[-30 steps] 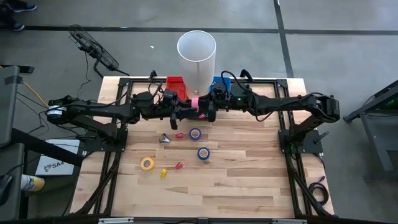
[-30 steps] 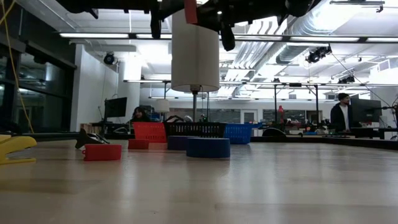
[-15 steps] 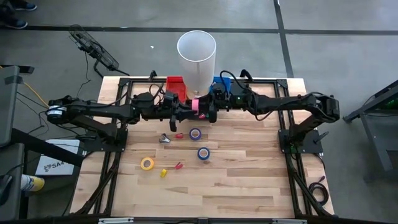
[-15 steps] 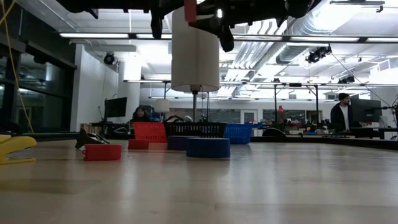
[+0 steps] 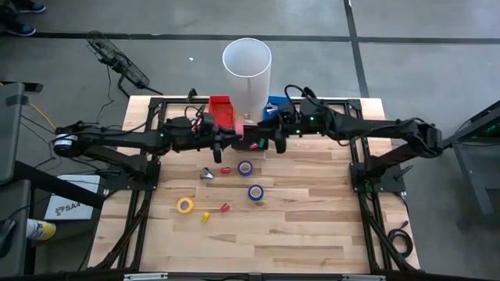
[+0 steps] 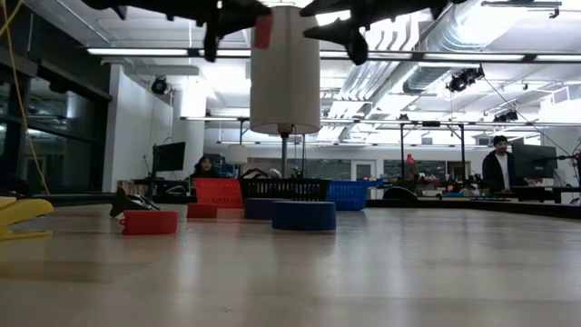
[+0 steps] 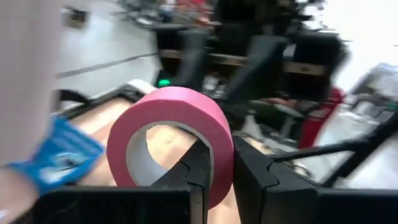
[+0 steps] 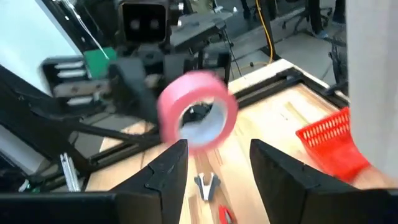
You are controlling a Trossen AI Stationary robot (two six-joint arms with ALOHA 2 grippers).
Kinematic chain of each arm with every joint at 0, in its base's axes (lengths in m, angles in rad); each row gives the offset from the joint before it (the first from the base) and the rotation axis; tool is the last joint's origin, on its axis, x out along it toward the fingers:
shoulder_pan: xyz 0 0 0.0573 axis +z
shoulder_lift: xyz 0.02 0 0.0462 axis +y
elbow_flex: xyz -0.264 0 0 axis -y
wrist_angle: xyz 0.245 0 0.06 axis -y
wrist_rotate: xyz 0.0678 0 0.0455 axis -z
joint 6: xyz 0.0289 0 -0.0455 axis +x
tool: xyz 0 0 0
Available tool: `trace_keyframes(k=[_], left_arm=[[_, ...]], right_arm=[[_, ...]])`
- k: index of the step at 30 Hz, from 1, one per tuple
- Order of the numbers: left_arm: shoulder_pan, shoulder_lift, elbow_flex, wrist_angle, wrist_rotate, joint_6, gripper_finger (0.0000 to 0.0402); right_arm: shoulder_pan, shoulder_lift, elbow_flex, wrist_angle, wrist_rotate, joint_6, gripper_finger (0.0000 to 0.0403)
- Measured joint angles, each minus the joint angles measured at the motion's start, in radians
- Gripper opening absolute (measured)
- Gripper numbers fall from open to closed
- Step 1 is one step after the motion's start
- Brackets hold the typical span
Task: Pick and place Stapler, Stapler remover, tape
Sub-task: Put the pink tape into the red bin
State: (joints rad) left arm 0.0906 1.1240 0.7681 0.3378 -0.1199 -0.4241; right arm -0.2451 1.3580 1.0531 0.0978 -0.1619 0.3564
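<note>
pink tape roll (image 7: 171, 140) with pale inner core seen clamped between dark left gripper (image 7: 216, 163) fingers. blue tape rolls (image 5: 255, 191) with pale centres and yellow tape roll (image 5: 184, 205) seen on light wood table (image 5: 312, 226) below it. red basket (image 5: 222, 107), blue basket (image 5: 275, 104) and white cylinder (image 5: 247, 66) noted behind it.

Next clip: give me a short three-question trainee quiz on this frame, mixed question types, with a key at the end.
1. True or false: the left gripper is shut on the pink tape.
2. The right gripper is: A) gripping the pink tape, B) open, with the tape beyond its fingers, C) holding a blue tape.
3. Fill in: the yellow tape lies on the ____.

Key: 1 true; 2 B; 3 table.
</note>
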Motion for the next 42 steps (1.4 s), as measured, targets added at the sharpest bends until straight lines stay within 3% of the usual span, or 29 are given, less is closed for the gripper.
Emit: trace_keyframes(k=[9,14,19,27,33,42], left_arm=[[0.009,-0.108,0.0,-0.31,-0.289,-0.053,0.0037],[0.092,-0.11,0.0,-0.448,-0.273,-0.138,0.0037],[0.22,-0.091,-0.001,-0.536,-0.176,-0.102,0.0037],[0.476,-0.044,0.0,-0.55,0.102,0.071,0.0037],[0.645,0.053,0.0,-0.52,0.256,0.063,0.0037],[0.721,0.238,0.0,-0.362,0.42,0.003,0.0037]], right_arm=[[0.0,-0.077,0.0,-0.222,0.006,-0.001,0.0164],[0.0,-0.086,0.0,-0.288,0.014,0.001,0.0161],[0.0,-0.091,0.0,-0.325,0.014,0.007,0.0162],[0.001,-0.091,0.0,-0.346,0.014,0.031,0.0156],[0.001,-0.091,0.0,-0.349,0.05,0.058,0.0156],[0.001,-0.091,0.0,-0.35,0.105,0.083,0.0156]])
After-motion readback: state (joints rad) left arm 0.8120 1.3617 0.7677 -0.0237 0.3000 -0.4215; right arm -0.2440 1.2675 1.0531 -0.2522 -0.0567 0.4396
